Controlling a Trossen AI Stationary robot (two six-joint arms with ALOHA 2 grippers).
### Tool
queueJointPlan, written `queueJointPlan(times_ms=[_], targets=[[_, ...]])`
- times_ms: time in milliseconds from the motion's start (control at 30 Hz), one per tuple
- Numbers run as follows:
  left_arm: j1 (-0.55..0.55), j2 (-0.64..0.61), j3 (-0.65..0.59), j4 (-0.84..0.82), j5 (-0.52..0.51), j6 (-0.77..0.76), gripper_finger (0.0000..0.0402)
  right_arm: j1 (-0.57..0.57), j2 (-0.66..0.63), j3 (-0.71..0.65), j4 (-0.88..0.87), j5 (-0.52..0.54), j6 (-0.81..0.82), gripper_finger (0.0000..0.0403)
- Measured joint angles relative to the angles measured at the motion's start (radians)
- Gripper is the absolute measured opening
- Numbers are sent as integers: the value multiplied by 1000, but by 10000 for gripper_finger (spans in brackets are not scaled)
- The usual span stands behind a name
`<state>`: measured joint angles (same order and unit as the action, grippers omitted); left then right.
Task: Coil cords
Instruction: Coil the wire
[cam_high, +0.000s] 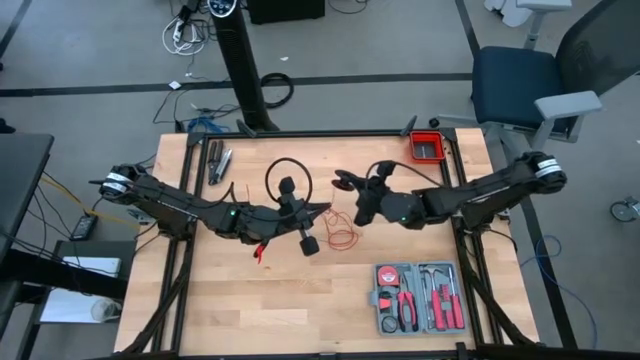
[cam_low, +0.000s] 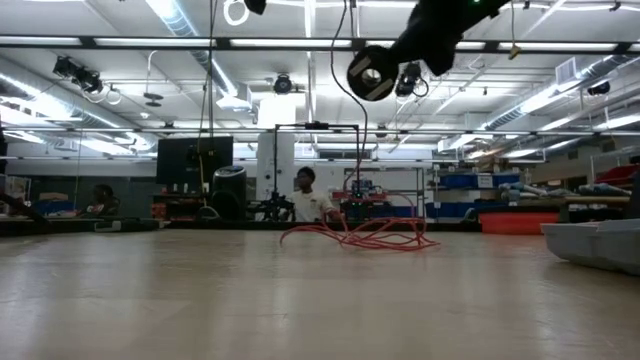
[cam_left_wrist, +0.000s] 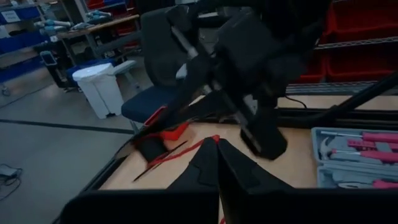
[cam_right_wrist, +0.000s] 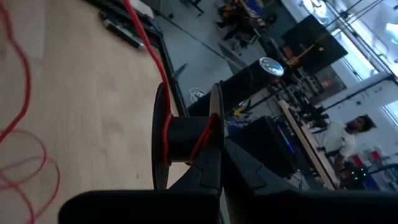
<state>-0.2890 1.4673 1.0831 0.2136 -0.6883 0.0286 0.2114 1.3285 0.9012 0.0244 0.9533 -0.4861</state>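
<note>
**Desk:** Where are you?

**Me:** Mid-wind, I judge. My left gripper (cam_high: 322, 209), jaws clamped on the red cord (cam_high: 342, 230), sits centre-worktop. At its three o'clock, my right gripper (cam_high: 345, 181) has jaws clamped on a black spool (cam_right_wrist: 186, 138) with a few turns on.

**Desk:** Next?

**Me:** Feed the loose loops onto the spool, keeping tension. Open wood at six o'clock; the grey tool case (cam_high: 418, 297) lies at five o'clock, well clear.
</note>
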Motion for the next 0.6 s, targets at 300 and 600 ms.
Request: queueJointPlan(times_ms=[300,600], targets=[[-2,0,-36,5,17,-68,0,-16,153,0,361,-60,-17,0],[-3,12,-58,19,16,-92,0,-19,190,-1,555,-212,42,0]])
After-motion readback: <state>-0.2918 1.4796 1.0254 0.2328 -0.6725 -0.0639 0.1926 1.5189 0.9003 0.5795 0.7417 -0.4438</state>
